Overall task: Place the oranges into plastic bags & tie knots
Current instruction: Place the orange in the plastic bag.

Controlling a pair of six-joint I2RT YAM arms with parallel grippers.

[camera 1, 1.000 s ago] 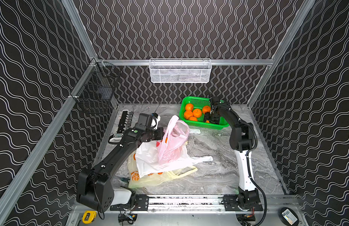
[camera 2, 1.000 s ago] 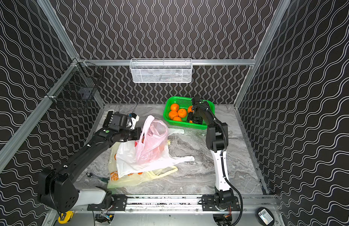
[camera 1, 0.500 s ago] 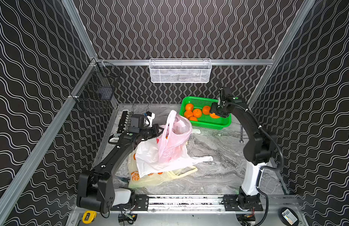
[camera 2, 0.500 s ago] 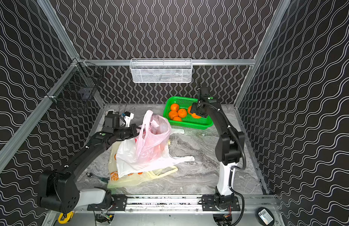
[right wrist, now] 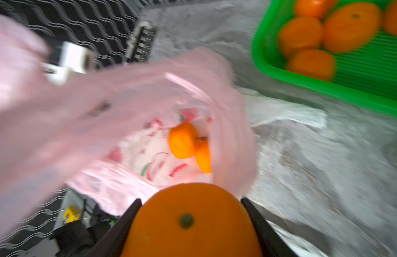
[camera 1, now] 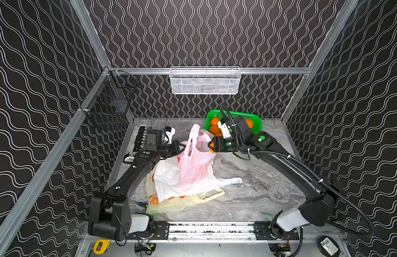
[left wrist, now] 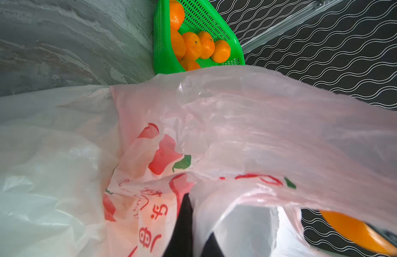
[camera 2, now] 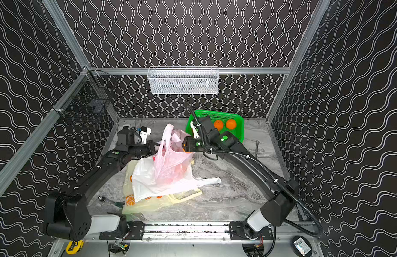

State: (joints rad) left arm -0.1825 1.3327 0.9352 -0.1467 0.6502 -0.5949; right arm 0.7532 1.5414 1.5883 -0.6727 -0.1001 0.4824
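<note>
My left gripper (camera 1: 182, 148) is shut on the rim of the pink plastic bag (camera 1: 194, 160) and holds it up with its mouth open. In the left wrist view, bag film (left wrist: 237, 124) is pinched between the black fingers (left wrist: 182, 222). My right gripper (right wrist: 190, 200) is shut on an orange (right wrist: 191, 222) and hovers at the bag's mouth on the right (camera 1: 212, 146). Two oranges (right wrist: 184, 140) lie inside the pink bag. Several more oranges (camera 1: 214, 122) sit in the green basket (camera 1: 257, 126) behind it. A white bag (camera 1: 168, 178) and a pale yellow bag (camera 1: 170, 202) lie flat under the pink one.
A white mesh basket (camera 1: 204, 81) hangs on the back wall and a black wire basket (camera 1: 110, 106) hangs on the left rail. A socket set (camera 1: 142, 135) lies along the left table edge. A yellow tape measure (camera 1: 100, 245) sits by the front rail.
My right arm has lifted an orange out of the green basket and swung left to the pink bag's mouth. The left gripper kept its hold on the bag and shifted slightly.
</note>
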